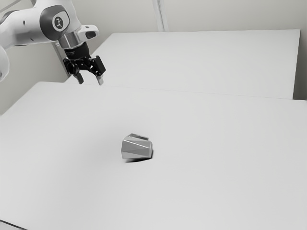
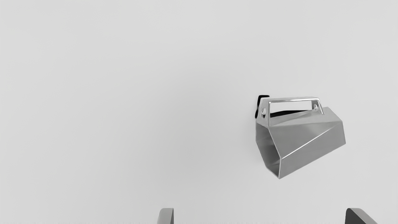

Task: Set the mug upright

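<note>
Grey faceted metal mug (image 1: 136, 149) on its side on the white tabletop (image 1: 216, 177), black two-finger gripper (image 1: 90, 82) raised above, fingers apart with nothing between them.
The wrist view shows the mug's open mouth (image 2: 269, 152), hollow inside, and its angular handle (image 2: 293, 99) with round holes at the ends; the exterior view gives the white arm (image 1: 29, 29) at the far left and the gripper's height above the table, well apart from the mug. The tabletop's far edge runs behind the mug, a second flat white surface (image 1: 206, 62) beyond it; a thin dark line (image 1: 12, 224) crosses the near left corner. Bare tabletop stretches around the mug, widest to the exterior view's right.
</note>
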Motion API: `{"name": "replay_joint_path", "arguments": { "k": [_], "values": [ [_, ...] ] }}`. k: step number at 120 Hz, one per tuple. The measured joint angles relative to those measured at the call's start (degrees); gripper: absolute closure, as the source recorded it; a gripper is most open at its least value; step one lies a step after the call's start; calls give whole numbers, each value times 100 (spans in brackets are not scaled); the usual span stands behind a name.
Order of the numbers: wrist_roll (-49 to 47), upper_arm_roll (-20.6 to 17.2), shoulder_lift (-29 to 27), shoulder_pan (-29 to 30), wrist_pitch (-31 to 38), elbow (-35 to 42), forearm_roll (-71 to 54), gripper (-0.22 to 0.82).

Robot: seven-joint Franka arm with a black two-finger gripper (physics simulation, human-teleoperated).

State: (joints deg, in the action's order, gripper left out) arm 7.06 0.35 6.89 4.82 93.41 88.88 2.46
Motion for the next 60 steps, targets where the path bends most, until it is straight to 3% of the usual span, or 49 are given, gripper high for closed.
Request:
{"name": "replay_joint_path", "arguments": {
  "k": [36,60],
  "values": [
    [-7,0,-34,-5,-27,138,29,0],
    [-1,16,-618,-25,-31,1273,763,0]
  ]
}}
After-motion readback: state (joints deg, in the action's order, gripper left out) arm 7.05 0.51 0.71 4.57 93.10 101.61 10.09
